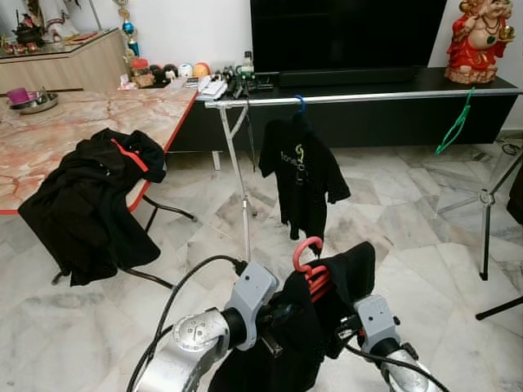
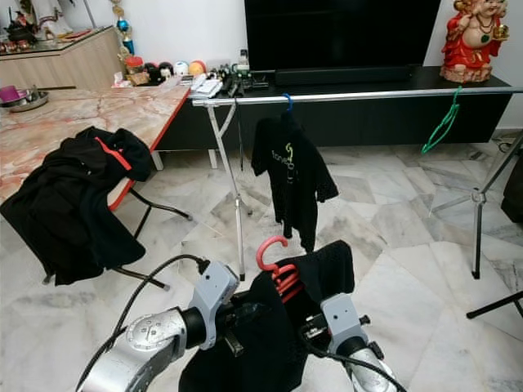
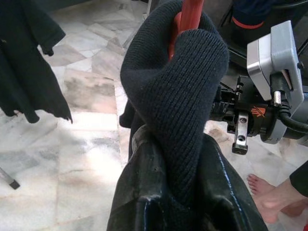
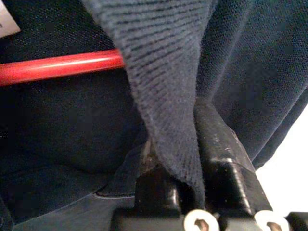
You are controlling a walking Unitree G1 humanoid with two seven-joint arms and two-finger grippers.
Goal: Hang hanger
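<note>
A black garment [image 1: 315,327] on a red hanger [image 1: 309,265] is held low before the robot, short of the silver rail [image 1: 359,98]. It is pinched by the left end effector [image 3: 175,192] and the right end effector [image 4: 185,163], each pressed onto a knit fold. A metal bowl [image 1: 33,103] holding a purple item is seen at the bench's [image 1: 82,131] far left edge.

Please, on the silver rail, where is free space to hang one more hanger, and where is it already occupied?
The silver rail is bare between the black T-shirt on its blue hook and the green hanger. A shorter bare stretch lies left of the T-shirt, toward the stand. Both grippers pinch the dark garment on the red hanger.
</note>
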